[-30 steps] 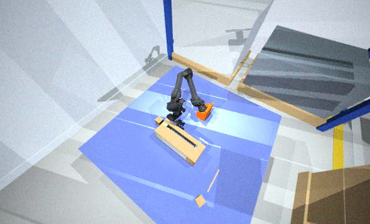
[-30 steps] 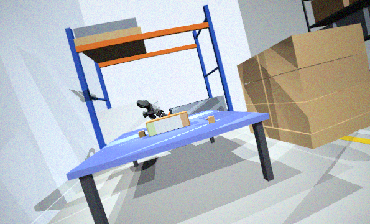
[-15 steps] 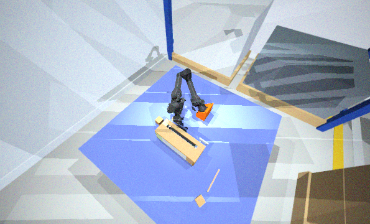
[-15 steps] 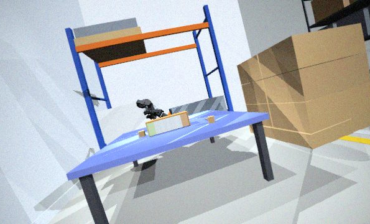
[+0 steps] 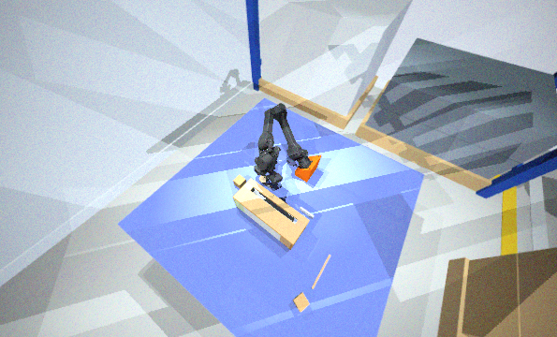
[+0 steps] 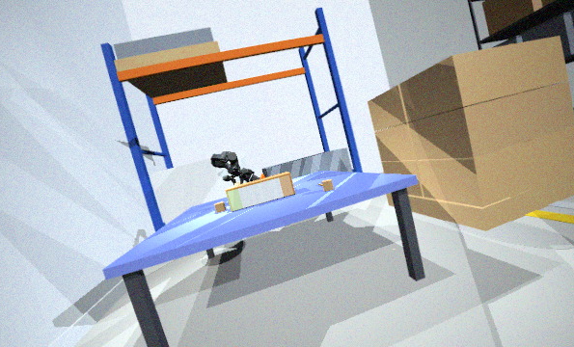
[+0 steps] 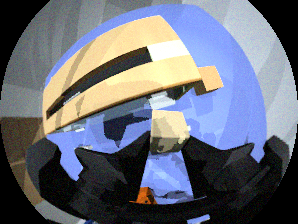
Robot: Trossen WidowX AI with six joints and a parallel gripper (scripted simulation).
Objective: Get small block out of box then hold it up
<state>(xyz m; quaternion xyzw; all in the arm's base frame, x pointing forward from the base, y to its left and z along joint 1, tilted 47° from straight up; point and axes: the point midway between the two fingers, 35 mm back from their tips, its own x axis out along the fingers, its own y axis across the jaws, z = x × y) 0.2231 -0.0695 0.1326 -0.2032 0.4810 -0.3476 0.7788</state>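
Cream-coloured, the small block (image 5: 262, 179) (image 7: 169, 131) sits between the fingertips of our gripper (image 5: 270, 181) (image 7: 164, 133), which is closed on it. It is outside the box (image 5: 264, 212) (image 6: 262, 195) (image 7: 115, 42), near its back side in the top view. We judge the getting-out done, and the step in hand to be the lift and the still hold.

We should keep the squeeze steady, since the grip looks to be near the tips and a jolt could twist the block loose. We'd raise it first, then draw it back from the box, so neither fingers nor wrist catch the slotted lid. A wooden cube (image 5: 240, 181) (image 6: 220, 206) (image 7: 210, 79) sits just beside the box's end, so we would not swing low that way. Once well clear, we stop and let the arm settle.

The blue table (image 5: 189, 225) (image 6: 171, 231) (image 7: 225, 35) carries pale streaks of light that could pass for edges. Farther off on it lie another cube (image 5: 301, 302) (image 6: 327, 185) and a thin stick (image 5: 321, 271). Around us stand a blue-posted storage rack (image 5: 254, 47) (image 6: 128, 120) and a large carton stack (image 5: 489, 295) (image 6: 518, 82), both beyond the tabletop.
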